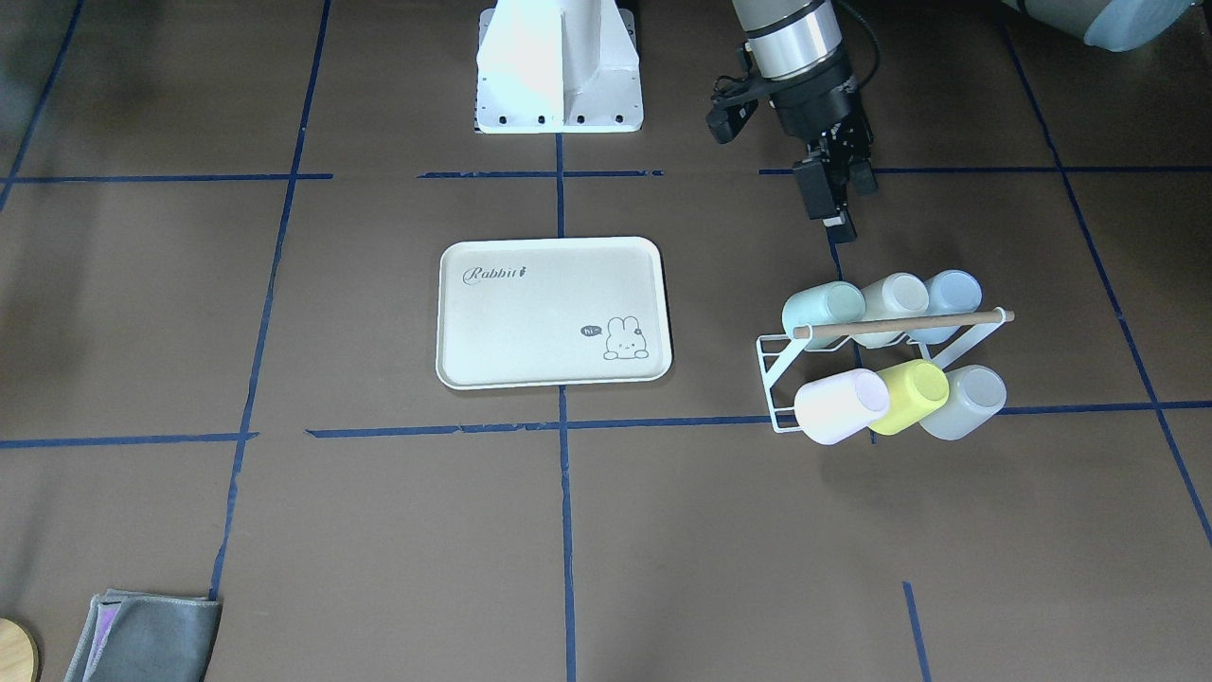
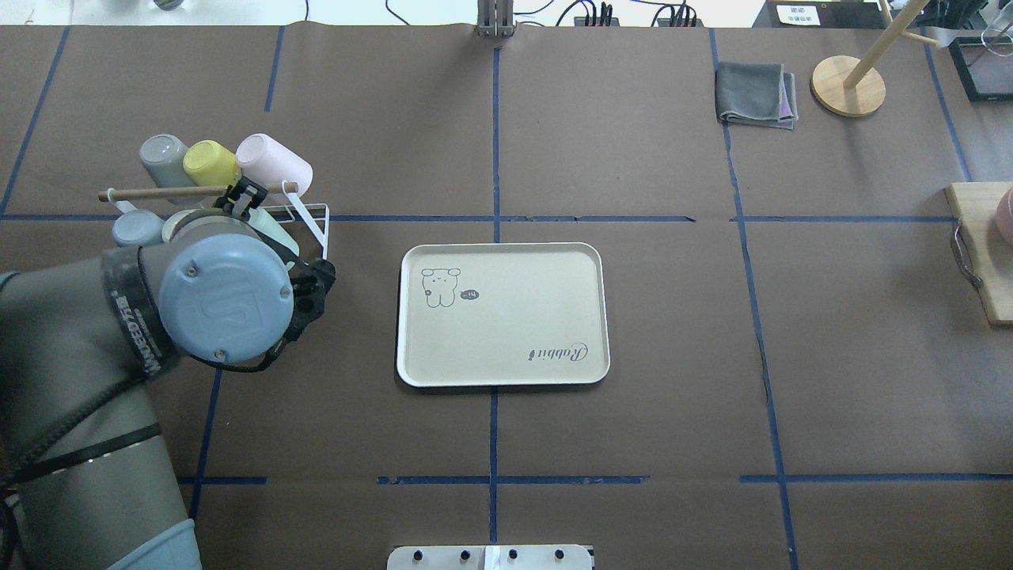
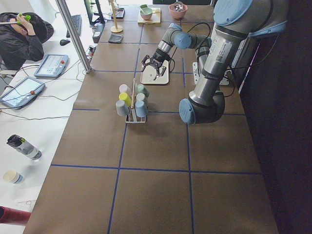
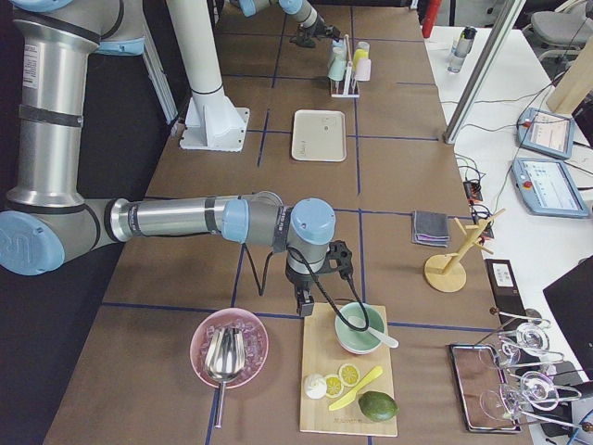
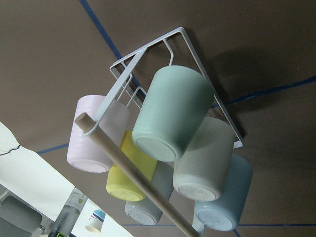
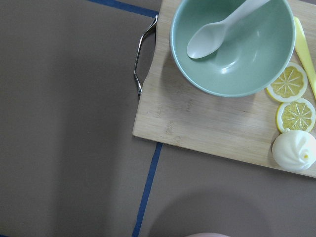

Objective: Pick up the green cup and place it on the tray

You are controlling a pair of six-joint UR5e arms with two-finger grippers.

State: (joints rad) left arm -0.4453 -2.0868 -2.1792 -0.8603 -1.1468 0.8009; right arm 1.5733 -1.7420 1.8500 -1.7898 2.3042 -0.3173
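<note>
The pale mint-green cup (image 1: 822,305) hangs upside down, tilted, on the upper row of a white wire rack (image 1: 772,365), at the end nearest the tray. In the left wrist view it (image 5: 170,113) fills the centre, base toward the camera. The cream "Rabbit" tray (image 1: 530,322) lies flat mid-table with nothing on it; it also shows in the overhead view (image 2: 506,332). My left gripper (image 1: 846,204) is open and empty, above the table just behind the rack, apart from the cups. My right gripper (image 4: 310,298) hovers far off by a cutting board; it is open.
The rack also holds a white cup (image 1: 895,296), a pale blue cup (image 1: 952,292), a pink cup (image 1: 838,405), a yellow-green cup (image 1: 911,395) and a grey cup (image 1: 966,403), under a wooden dowel (image 1: 900,322). A grey cloth (image 2: 756,93) and a wooden stand (image 2: 847,85) sit far right.
</note>
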